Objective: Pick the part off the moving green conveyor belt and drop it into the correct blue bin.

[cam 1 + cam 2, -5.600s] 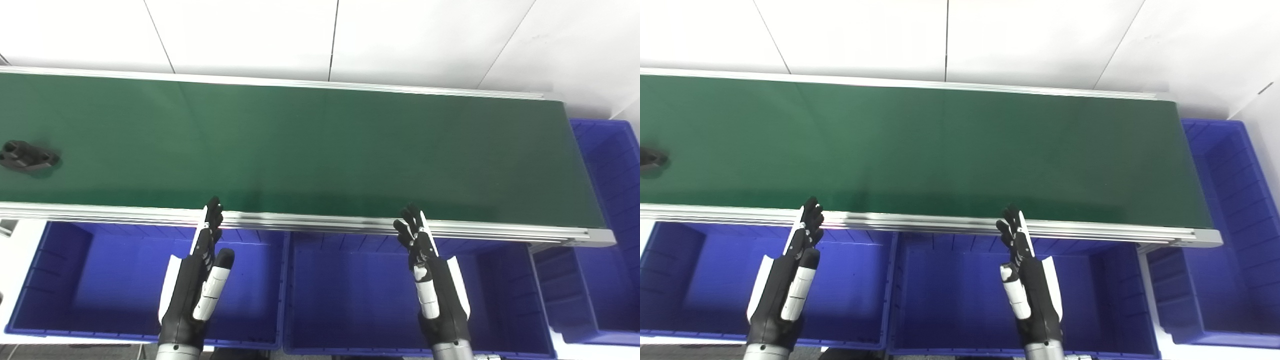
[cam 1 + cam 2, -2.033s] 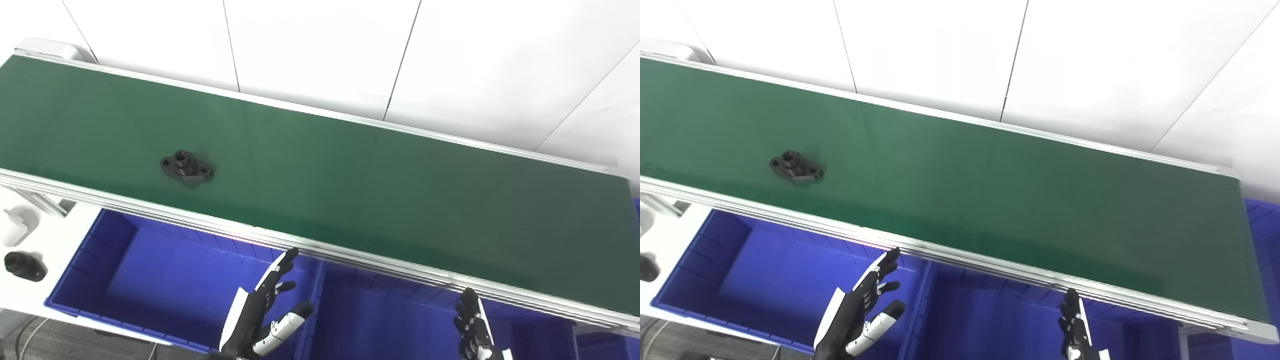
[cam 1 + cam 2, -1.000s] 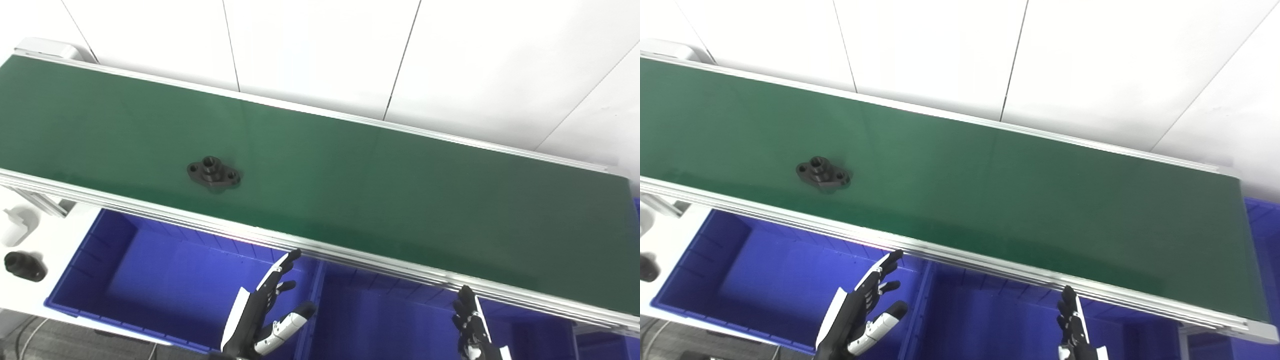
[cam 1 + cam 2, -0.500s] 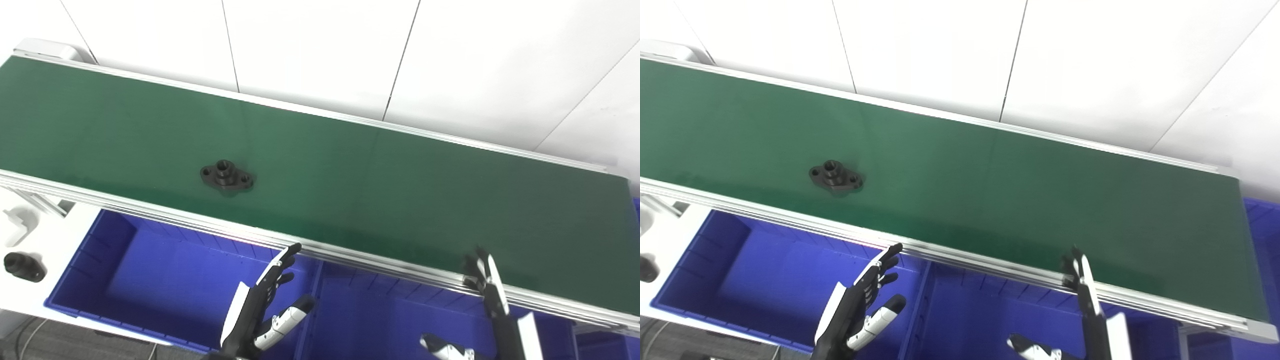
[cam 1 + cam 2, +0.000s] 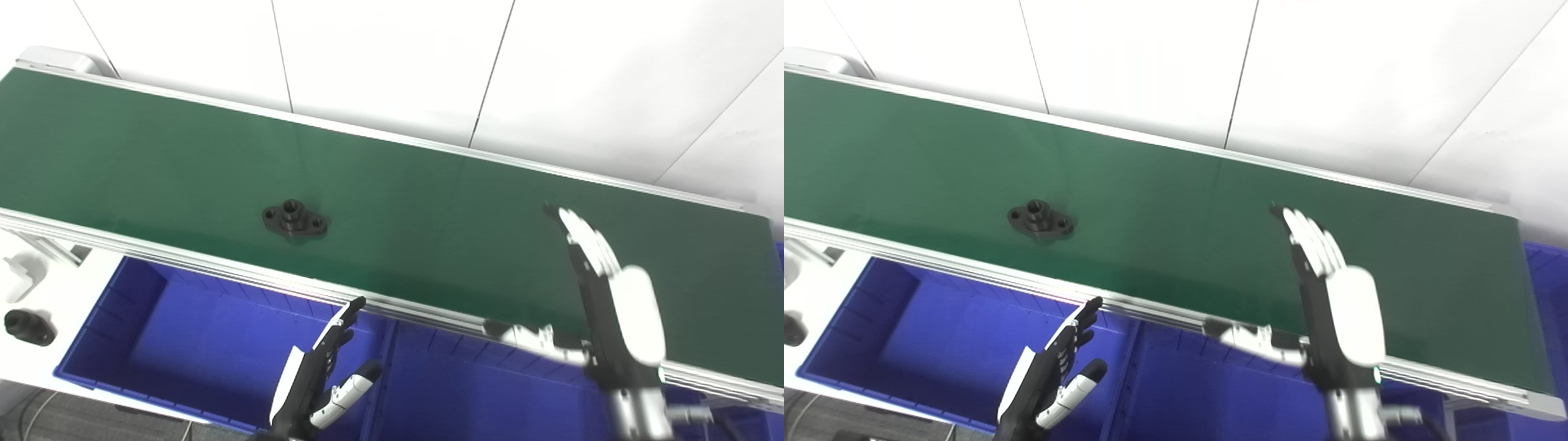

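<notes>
A black flanged part [image 5: 294,219] with a raised hub and two bolt holes lies on the green conveyor belt [image 5: 429,214], left of centre near the front rail. My right hand [image 5: 603,288] is open, fingers stretched out, raised over the right part of the belt, far to the right of the part. My left hand [image 5: 321,373] is open and empty, low over the left blue bin [image 5: 202,343], in front of the belt. In the right eye view the part [image 5: 1040,221] and right hand [image 5: 1332,294] show the same.
A second blue bin [image 5: 490,398] sits in front of the belt at centre right. A similar black part [image 5: 27,326] lies on a white surface at the far left. White wall panels stand behind the belt.
The part has ridden right along the belt. My right hand has risen from below the front rail to over the belt, fingers spread. My left hand has barely moved.
</notes>
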Controlling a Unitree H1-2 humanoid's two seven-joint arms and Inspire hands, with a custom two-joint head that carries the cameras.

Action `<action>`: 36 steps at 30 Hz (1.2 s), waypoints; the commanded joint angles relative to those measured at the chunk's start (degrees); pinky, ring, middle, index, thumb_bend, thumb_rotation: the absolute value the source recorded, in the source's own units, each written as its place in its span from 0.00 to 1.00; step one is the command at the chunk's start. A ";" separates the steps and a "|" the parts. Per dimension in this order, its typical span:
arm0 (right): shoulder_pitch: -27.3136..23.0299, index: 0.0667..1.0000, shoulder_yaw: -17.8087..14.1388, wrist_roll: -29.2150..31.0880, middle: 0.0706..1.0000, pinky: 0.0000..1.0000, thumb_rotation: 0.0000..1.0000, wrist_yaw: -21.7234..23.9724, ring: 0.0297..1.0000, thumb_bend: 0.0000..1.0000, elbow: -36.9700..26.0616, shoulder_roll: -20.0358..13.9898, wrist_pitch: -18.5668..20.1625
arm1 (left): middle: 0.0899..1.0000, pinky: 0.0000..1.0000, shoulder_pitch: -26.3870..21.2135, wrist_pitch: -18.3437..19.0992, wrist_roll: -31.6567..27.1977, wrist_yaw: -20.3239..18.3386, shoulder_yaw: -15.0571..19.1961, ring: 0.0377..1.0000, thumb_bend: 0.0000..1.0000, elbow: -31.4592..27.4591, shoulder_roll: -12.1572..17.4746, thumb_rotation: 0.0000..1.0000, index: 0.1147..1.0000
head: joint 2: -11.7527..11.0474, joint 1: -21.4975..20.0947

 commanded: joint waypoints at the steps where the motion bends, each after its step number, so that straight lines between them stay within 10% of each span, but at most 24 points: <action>1: -2.46 0.90 0.90 -1.81 0.90 0.93 0.62 0.38 0.90 0.98 0.49 0.56 1.62 | 0.96 0.92 -0.08 -1.15 0.21 -0.20 -1.01 0.94 0.61 -1.47 -1.00 0.78 0.91 | -0.07 0.03; 16: -17.82 0.89 8.29 -11.09 0.85 1.00 0.60 2.39 0.88 0.99 13.10 5.66 9.78 | 0.94 0.88 -0.52 -0.81 0.49 0.02 -1.12 0.92 0.65 -1.05 -1.49 0.77 0.91 | -0.26 0.66; 36: -25.48 0.85 17.11 -15.78 0.80 0.99 0.53 -4.86 0.82 0.99 29.03 10.09 13.58 | 0.94 0.89 0.05 -1.31 1.81 0.44 -2.09 0.94 0.63 -0.98 -2.27 0.78 0.91 | 0.15 2.96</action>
